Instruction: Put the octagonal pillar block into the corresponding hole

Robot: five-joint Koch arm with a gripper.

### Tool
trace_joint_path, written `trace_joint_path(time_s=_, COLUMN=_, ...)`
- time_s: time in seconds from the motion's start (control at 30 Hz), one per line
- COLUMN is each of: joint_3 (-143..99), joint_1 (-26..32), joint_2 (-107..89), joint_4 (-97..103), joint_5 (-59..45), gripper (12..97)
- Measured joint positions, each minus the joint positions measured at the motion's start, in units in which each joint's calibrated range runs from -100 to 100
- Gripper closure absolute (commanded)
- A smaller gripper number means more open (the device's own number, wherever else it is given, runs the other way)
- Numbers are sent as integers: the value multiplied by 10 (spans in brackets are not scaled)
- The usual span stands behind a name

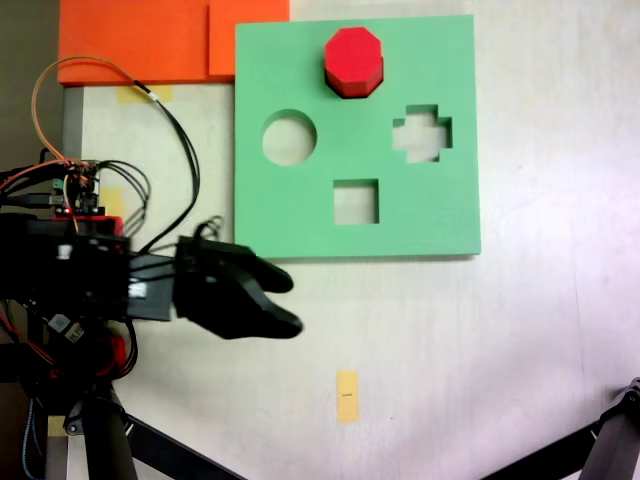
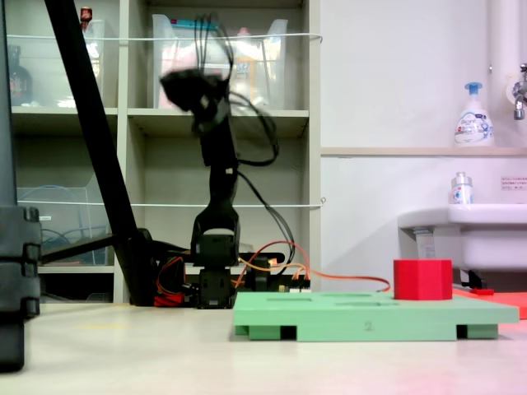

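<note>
Gripper [image 1: 285, 303] sat raised and well clear of the board [image 1: 300, 215], off its lower-left corner in the top-down fixed view, holding nothing, jaws a little apart at the tips (blurred in the side-on fixed view). Block [image 1: 353, 60] stood upright in the hole at the board's top edge, axis vertical, eight-sided face up, most of its height proud of the surface. Judged: task looks essentially done; if seating is still wanted, press straight down on the top face, flats kept matched to the cutout.
</note>
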Motion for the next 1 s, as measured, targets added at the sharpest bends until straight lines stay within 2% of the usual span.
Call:
trace_joint_path(time_s=0.1, joint_3=-275, joint_1=2, joint_2=-11, joint_4=225, joint_5=-20, gripper=574)
trace_joint_path(time_s=0.2, joint_3=-541, joint_1=3, joint_2=-11, joint_4=540, joint_5=-43, gripper=589)
trace_joint_path(time_s=0.3, joint_3=-634, joint_1=8, joint_2=-14, joint_4=677, joint_5=-80, gripper=589)
trace_joint_path(time_s=0.47, joint_3=-801, joint_1=17, joint_2=-16, joint_4=698, joint_5=-142, gripper=585)
trace_joint_path(time_s=0.67, joint_3=-806, joint_1=21, joint_2=-18, joint_4=650, joint_5=-187, gripper=592)
trace_joint_path(time_s=1.0, joint_3=-806, joint_1=22, joint_2=-22, joint_4=619, joint_5=-189, gripper=597)
